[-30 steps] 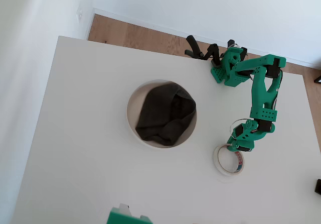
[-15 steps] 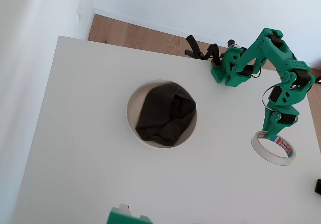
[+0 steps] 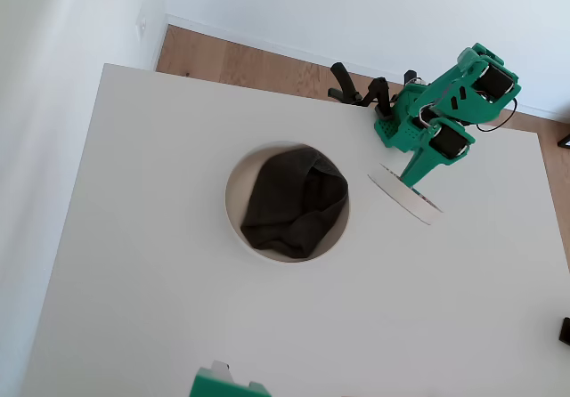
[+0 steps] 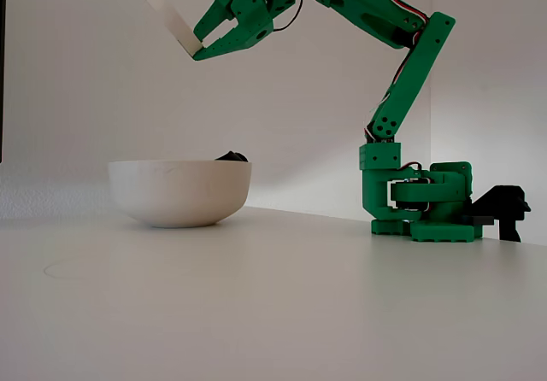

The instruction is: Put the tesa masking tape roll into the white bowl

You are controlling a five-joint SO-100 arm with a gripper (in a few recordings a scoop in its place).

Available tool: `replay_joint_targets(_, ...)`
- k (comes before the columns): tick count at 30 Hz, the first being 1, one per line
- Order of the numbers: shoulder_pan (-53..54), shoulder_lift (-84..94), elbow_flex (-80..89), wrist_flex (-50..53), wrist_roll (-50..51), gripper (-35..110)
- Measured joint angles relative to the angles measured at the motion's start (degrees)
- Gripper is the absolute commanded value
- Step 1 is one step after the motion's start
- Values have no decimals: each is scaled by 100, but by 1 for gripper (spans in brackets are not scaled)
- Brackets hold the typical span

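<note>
My end effector [image 4: 198,49] is raised high above the desk [image 4: 282,304], pinching the tesa masking tape roll [image 4: 168,18] by one edge. In the fixed view the roll shows edge-on as a pale strip, tilted, sticking up and to the left from my fingertips, well above the white bowl [image 4: 179,193].

In the overhead view the tape roll [image 3: 405,196] shows as a narrow, tilted cream ellipse held at the tip of my end effector [image 3: 415,180]. It sits just right of the white bowl [image 3: 230,203], apart from the rim, not over the opening.

The bowl rests on the desk [image 3: 151,290] near the middle, left of my base. Dark grey cloth [image 3: 292,201] lies bunched inside it, covering most of the interior; in the fixed view a small dark bit of the cloth [image 4: 230,155] pokes above the rim.

My green arm [image 4: 402,82] rises from its base at the far right of the desk, then folds back over toward the bowl side. A black clamp [image 3: 356,90] sits at the far desk edge beside the base.
</note>
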Motion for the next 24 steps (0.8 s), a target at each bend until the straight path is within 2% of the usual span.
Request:
replay_joint_targets(10, 1696, -1389, 0, -835, -149, -8)
replay_joint_targets(24, 2206, -3771, 0, -1898, -299, -8)
